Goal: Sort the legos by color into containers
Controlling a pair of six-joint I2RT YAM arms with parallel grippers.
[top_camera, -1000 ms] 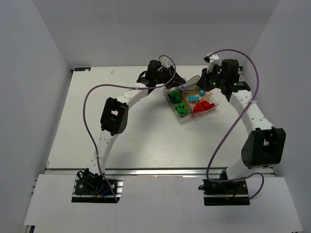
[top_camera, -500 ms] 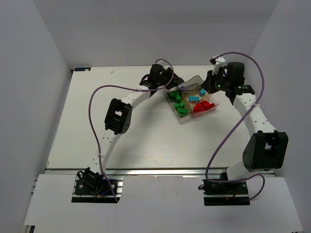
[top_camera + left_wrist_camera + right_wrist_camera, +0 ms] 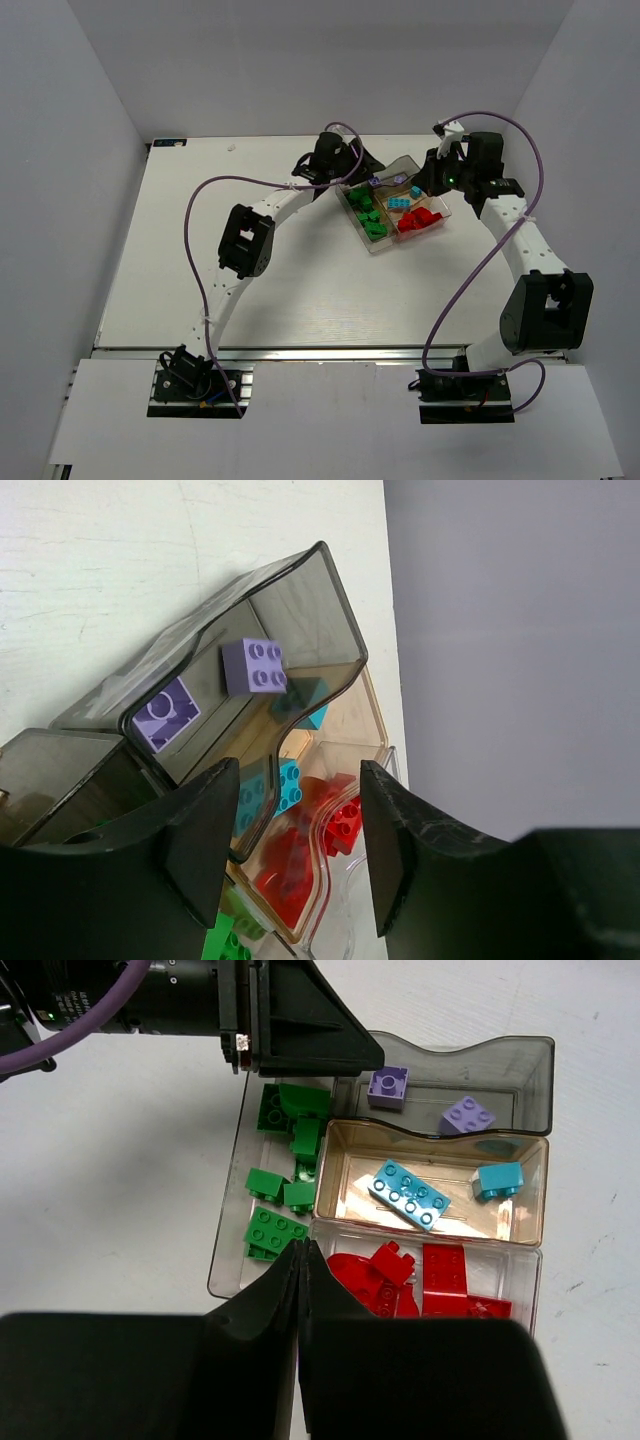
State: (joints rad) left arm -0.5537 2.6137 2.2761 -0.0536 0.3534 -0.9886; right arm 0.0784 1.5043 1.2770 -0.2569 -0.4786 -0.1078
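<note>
Judgement first: drop-off of a purple piece looks done, so the step now is a clean exit. Left gripper (image 3: 298, 820) is released, fingers apart w/ nothing between them, hanging at the far-left corner of the clear, brownish plastic compartment tray (image 3: 545, 1055). Best to lift straight up, jaws wide, w/o clipping the smoky far section's wall, since the tray looks light and prob. slides. Small square light-purple studded brick (image 3: 253, 667) lies inside that far section, just beyond the fingertips and apart from both. Second light-purple brick (image 3: 165, 712) lies beside it, also untouched. Right gripper (image 3: 302, 1260) is clenched on nothing, hovering above the tray's right side. Green bricks (image 3: 285, 1190) fill the long left section, cyan-blue bricks (image 3: 408, 1195) the middle one, red bricks (image 3: 420, 1275) the near-right one. Sorting looks approx. complete.
</note>
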